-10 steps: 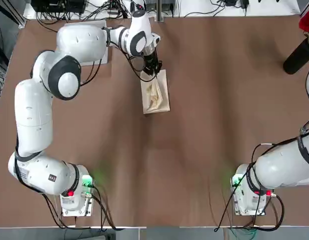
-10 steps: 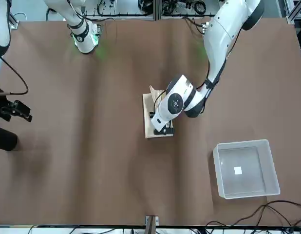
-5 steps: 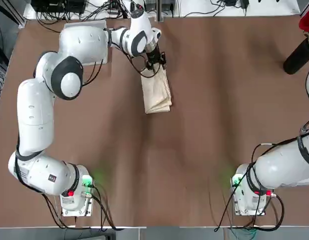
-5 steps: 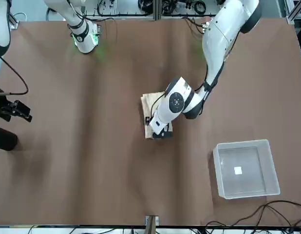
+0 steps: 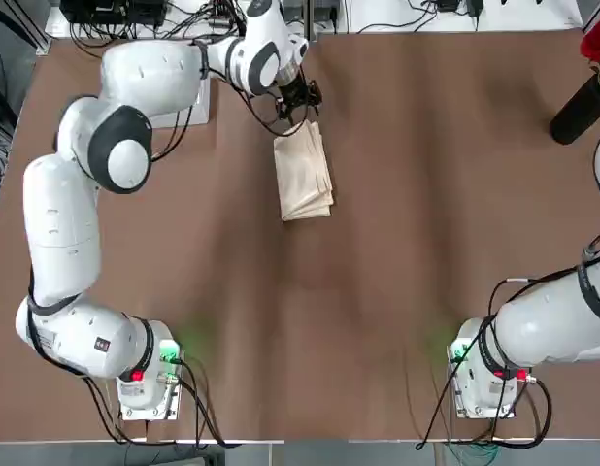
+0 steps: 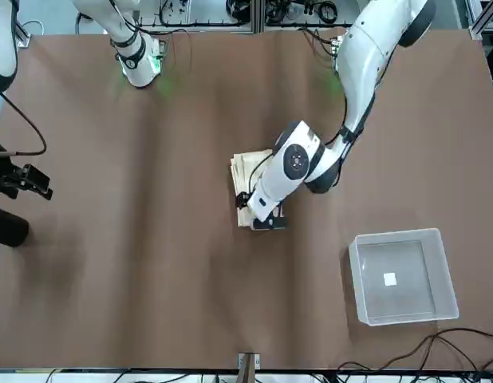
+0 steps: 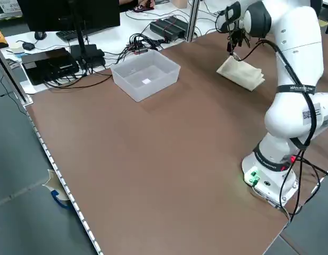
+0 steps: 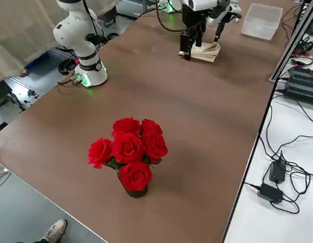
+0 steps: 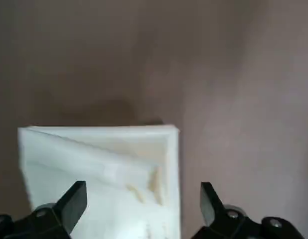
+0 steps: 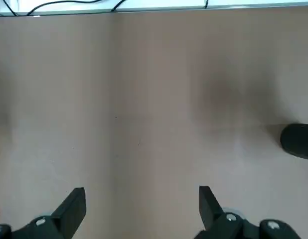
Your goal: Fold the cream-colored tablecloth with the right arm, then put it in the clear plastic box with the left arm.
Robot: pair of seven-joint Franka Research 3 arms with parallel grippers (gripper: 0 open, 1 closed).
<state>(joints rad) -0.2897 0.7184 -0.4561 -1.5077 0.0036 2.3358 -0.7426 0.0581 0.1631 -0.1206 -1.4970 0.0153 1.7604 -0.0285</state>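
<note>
Two claw (image 9: 144, 204) fingers (image 9: 72, 204) near cloth (image 9: 109, 174) edge

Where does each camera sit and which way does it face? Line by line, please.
Top: overhead, facing down at the tablecloth; both arms.
Front: across the table, facing the robot; both arms.
Left side: raised, looking diagonally down; left arm.
Right side: raised, looking diagonally down over roses; both arms.
Left wrist: at the left hand; its fingers.
Right wrist: at the right hand; its fingers.
Shared by front and left side: box.
</note>
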